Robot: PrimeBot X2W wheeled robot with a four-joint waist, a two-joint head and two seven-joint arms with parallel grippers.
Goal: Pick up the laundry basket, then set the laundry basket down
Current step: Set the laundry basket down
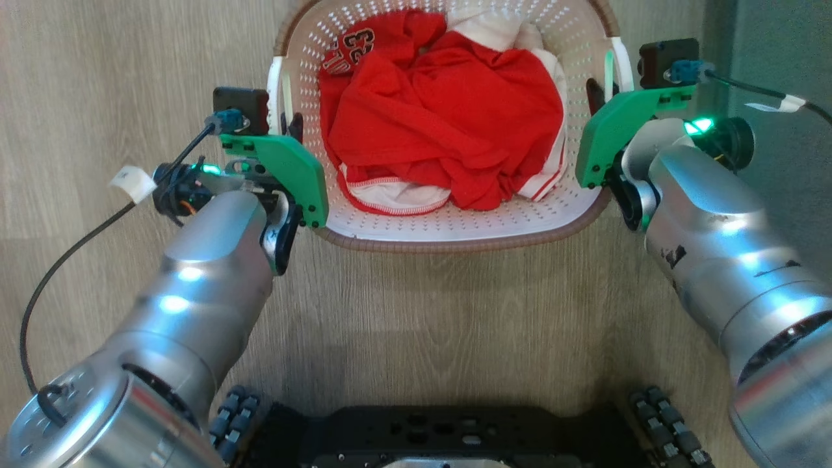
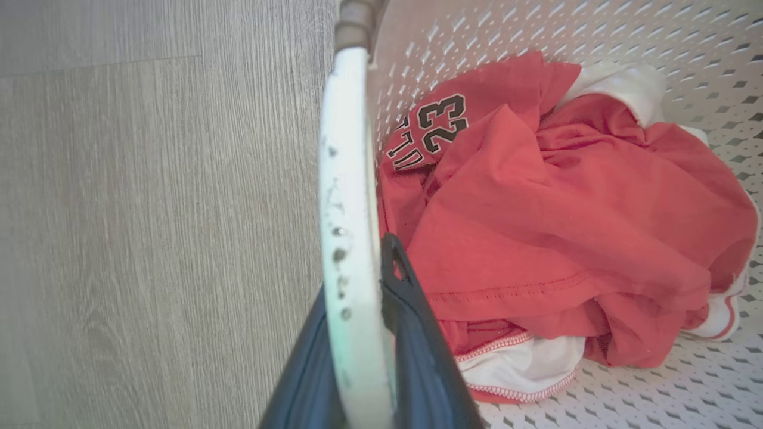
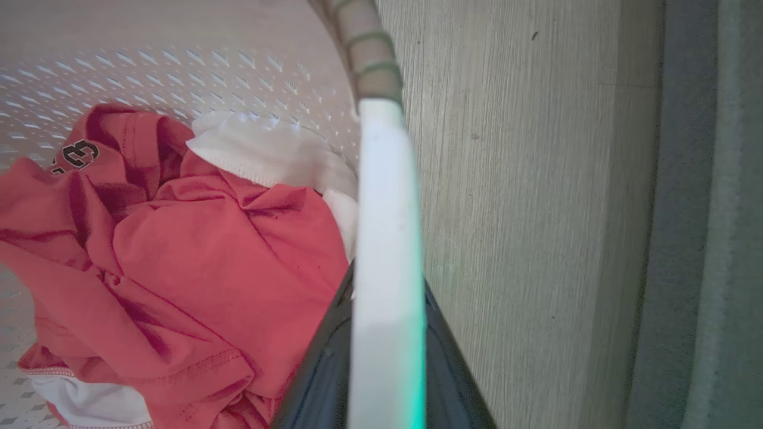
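Note:
The laundry basket point(image 1: 455, 242) is cream-white and perforated with a brown braided rim, and it lies at the top middle of the head view over the wood floor. A red jersey and white cloth point(image 1: 442, 110) fill it. My left gripper point(image 1: 286, 125) is shut on the basket's left white handle point(image 2: 349, 179), with one dark finger point(image 2: 411, 310) inside the basket wall and the other outside. My right gripper point(image 1: 604, 92) is shut on the right white handle point(image 3: 387, 208), its fingers point(image 3: 319, 375) on either side of it. I cannot tell whether the basket touches the floor.
My dark wheeled base point(image 1: 442, 435) sits across a stretch of floor from the basket at the bottom of the head view. A grey-green strip point(image 1: 780, 65) runs along the right, close to my right arm, and a grey band point(image 3: 697, 208) borders the floor there. Wood floor point(image 2: 149, 238) stretches left of the basket.

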